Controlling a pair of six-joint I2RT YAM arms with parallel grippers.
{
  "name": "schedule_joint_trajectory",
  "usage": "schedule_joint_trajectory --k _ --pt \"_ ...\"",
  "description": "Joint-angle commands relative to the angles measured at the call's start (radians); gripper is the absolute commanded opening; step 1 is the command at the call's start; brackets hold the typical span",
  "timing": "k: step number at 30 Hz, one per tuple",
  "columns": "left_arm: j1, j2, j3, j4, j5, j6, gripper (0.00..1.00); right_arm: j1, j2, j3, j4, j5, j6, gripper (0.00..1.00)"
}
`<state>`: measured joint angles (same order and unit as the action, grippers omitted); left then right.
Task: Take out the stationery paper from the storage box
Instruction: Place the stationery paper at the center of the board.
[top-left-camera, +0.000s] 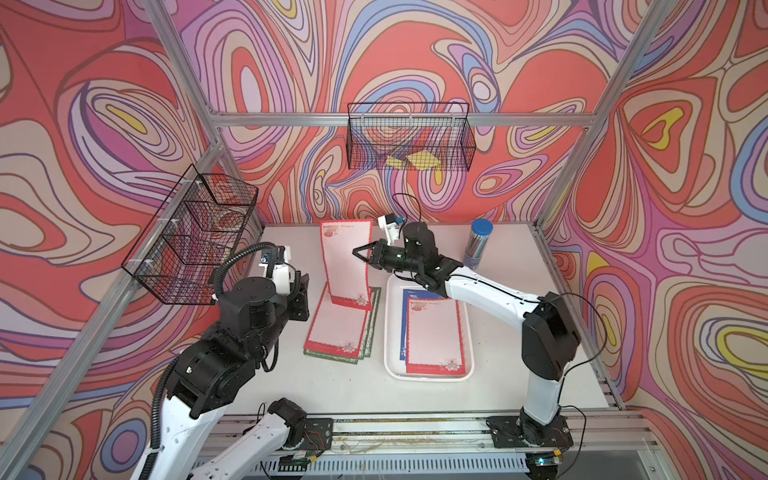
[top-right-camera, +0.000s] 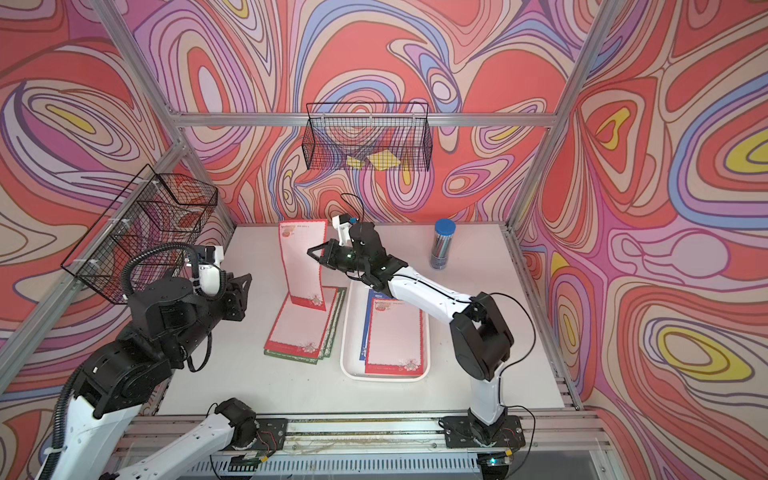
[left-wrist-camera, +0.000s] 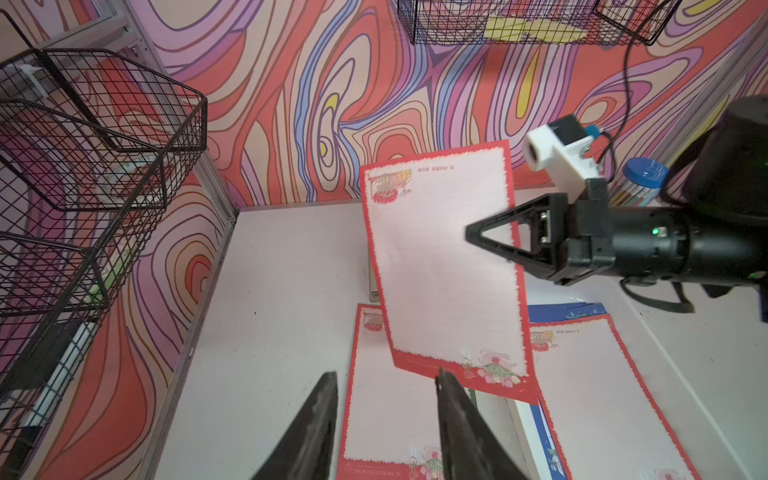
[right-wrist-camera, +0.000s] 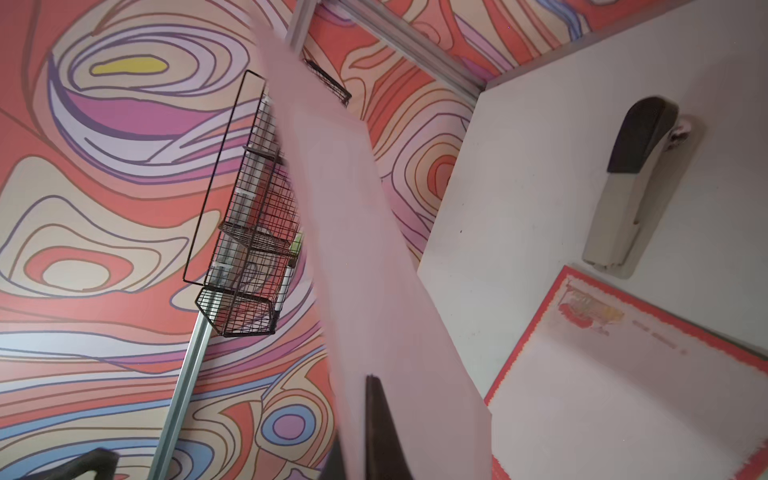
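One red-bordered stationery sheet (top-left-camera: 347, 262) hangs nearly upright, pinched at its right edge by the closed right gripper (top-left-camera: 356, 252). Its lower edge is over the pile of sheets (top-left-camera: 336, 328) on the table (top-left-camera: 332, 386), just left of the storage box (top-left-camera: 394, 332). The box holds a red-bordered top sheet (top-left-camera: 434, 332) on a blue-bordered sheet (top-left-camera: 415, 296). The left gripper (left-wrist-camera: 385, 376), half open and empty, hovers just left of the pile. Bare table lies near and left. A stapler (right-wrist-camera: 631, 183) lies beyond the raised sheet, and a blue-capped pen tube (top-left-camera: 478, 245) stands far right. Yellow notes (top-left-camera: 413, 161) sit in the back wire basket (top-left-camera: 411, 124).
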<state>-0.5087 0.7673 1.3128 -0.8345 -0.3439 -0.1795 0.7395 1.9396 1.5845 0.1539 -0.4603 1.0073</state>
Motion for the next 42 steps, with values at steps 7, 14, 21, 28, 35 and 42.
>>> schedule_joint_trajectory --k 7,14,21,28,35,42 --pt "0.006 -0.032 -0.018 -0.008 -0.067 0.020 0.42 0.093 0.182 0.105 -0.020 0.089 0.130 0.00" --pt "0.006 -0.039 -0.034 0.009 -0.075 0.030 0.42 0.134 0.240 0.125 -0.179 0.209 0.137 0.00" --pt "0.005 -0.019 -0.033 0.031 -0.056 0.030 0.42 0.135 0.242 0.083 -0.275 0.286 0.146 0.00" --pt "0.006 -0.011 -0.041 0.046 -0.048 0.029 0.42 0.137 0.257 0.103 -0.377 0.318 0.124 0.00" --pt "0.004 -0.011 -0.049 0.046 -0.045 0.025 0.42 0.136 0.278 0.113 -0.436 0.333 0.117 0.00" --pt "0.005 -0.016 -0.059 0.045 -0.047 0.024 0.42 0.141 0.280 0.100 -0.452 0.348 0.118 0.00"
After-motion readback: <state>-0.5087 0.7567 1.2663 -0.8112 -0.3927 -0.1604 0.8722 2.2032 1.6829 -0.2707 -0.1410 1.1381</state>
